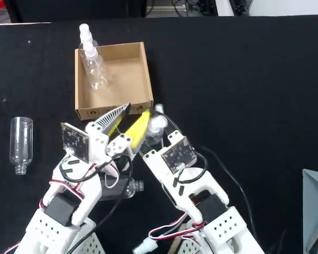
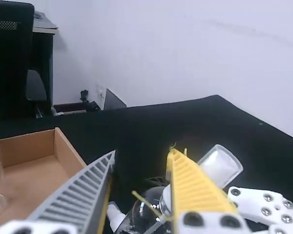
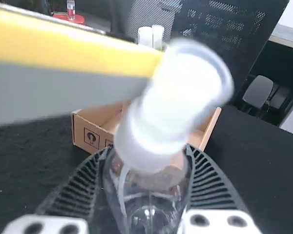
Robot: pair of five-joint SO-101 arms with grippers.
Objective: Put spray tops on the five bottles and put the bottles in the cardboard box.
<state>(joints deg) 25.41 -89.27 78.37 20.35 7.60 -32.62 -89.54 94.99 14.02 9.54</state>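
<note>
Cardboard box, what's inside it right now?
Two clear plastic bottles with white spray tops sit in the brown cardboard box's far left corner; the rest is bare floor. Its near edge is partly covered by a grey ribbed finger.

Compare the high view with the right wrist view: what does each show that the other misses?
Only the high view: an uncapped bottle lying on the table left of the arms, and another bottle under them. Only the right wrist view: a mesh chair back behind the table. Both: the cardboard box, the white tops of the bottles in it, and the right gripper holding a bottle with a spray top beside the left gripper's yellow finger.
</note>
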